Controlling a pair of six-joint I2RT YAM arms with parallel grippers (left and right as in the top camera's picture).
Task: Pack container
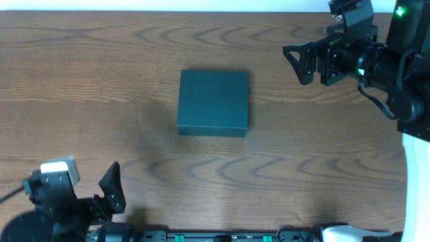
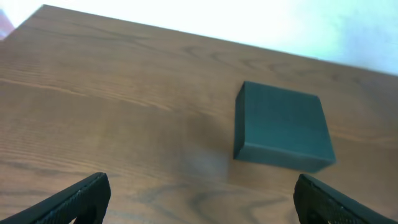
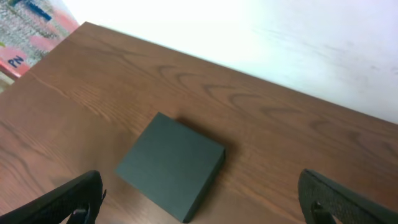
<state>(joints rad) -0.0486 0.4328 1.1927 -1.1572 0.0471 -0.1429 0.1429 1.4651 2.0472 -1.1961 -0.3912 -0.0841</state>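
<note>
The container (image 1: 213,103) lies closed, its lid flat, near the middle of the wooden table (image 1: 87,81). The left fingers (image 2: 81,198) are spread wide and hold nothing. They sit at the near left corner of the table, well apart from the container. The right fingers (image 3: 71,200) are also spread wide and empty. They hang over the far right side of the table and point toward the container, with bare wood between them and it.
</note>
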